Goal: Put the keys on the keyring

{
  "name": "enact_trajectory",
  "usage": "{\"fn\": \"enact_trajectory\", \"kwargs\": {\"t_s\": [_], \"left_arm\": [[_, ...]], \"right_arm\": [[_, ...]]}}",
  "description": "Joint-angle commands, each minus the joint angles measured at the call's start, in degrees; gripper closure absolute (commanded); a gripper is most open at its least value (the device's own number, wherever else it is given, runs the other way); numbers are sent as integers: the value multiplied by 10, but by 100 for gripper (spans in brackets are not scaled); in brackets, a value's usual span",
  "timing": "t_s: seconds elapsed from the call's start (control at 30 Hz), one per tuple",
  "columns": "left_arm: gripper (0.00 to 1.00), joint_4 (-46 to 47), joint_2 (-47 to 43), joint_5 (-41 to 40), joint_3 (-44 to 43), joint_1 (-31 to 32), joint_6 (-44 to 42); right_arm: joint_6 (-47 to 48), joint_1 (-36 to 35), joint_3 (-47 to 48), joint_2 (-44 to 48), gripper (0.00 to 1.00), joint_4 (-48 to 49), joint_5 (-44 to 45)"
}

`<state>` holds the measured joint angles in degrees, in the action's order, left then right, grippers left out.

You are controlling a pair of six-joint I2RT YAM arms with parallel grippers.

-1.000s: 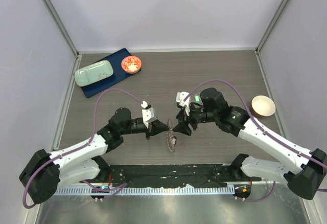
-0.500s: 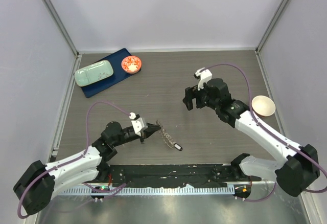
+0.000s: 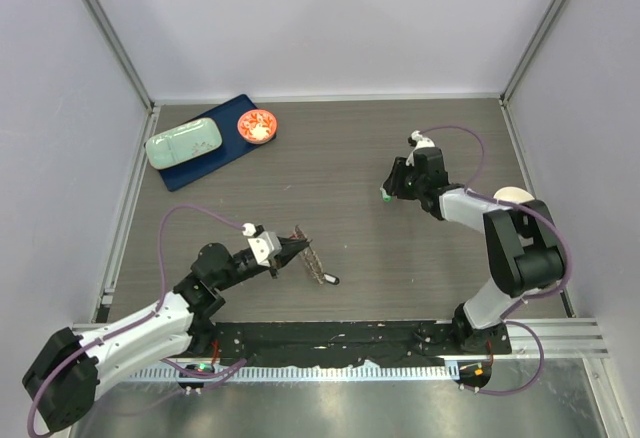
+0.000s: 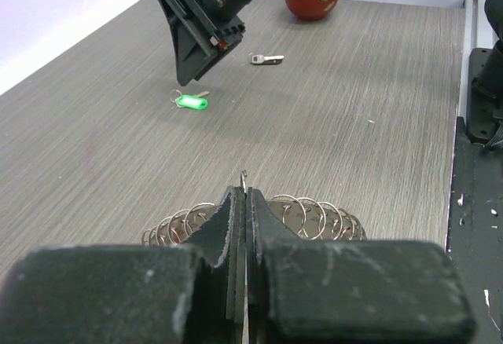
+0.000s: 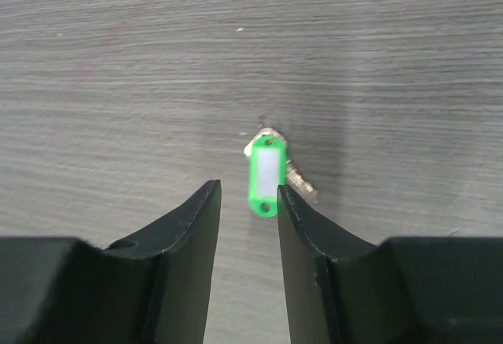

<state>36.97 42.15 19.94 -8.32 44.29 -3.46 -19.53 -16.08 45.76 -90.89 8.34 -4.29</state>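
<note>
My left gripper point(image 3: 288, 249) is shut on the keyring point(image 3: 312, 261), a grey ring fringed with small silvery rings, and holds it on edge well above the table. In the left wrist view the jaws point(image 4: 245, 196) are pressed together on the ring's edge, with the keyring point(image 4: 314, 214) fanned out behind them. The green-tagged key point(image 3: 384, 196) lies flat on the table. My right gripper point(image 3: 396, 184) is open right above it. In the right wrist view the green-tagged key point(image 5: 266, 173) sits just ahead of the open gripper point(image 5: 248, 192). No red tag is clearly seen.
A plain small key point(image 4: 266, 59) lies beyond the green one, near a red bowl point(image 3: 515, 206) at the right. A blue tray point(image 3: 228, 154) at the back left holds a mint case point(image 3: 183, 143) and a small red dish point(image 3: 257, 125). A small dark piece point(image 3: 330, 280) hangs at the ring's lower end.
My left gripper drew back to the left and nearer with the keyring. My right gripper left the keyring, moved to the back right and now stands open over the green-tagged key.
</note>
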Motion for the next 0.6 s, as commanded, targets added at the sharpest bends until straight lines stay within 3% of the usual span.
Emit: {"fn": "enact_trajectory", "kwargs": {"t_s": [0.0,0.57], "left_arm": [[100,28,-12,-14,-2,2,-8],[100,24,2,-10,-7,2,-9]], "right_arm": [[12,17,36,-42,59,68,-46],[63,53,107,-124,74,20,-108]]}}
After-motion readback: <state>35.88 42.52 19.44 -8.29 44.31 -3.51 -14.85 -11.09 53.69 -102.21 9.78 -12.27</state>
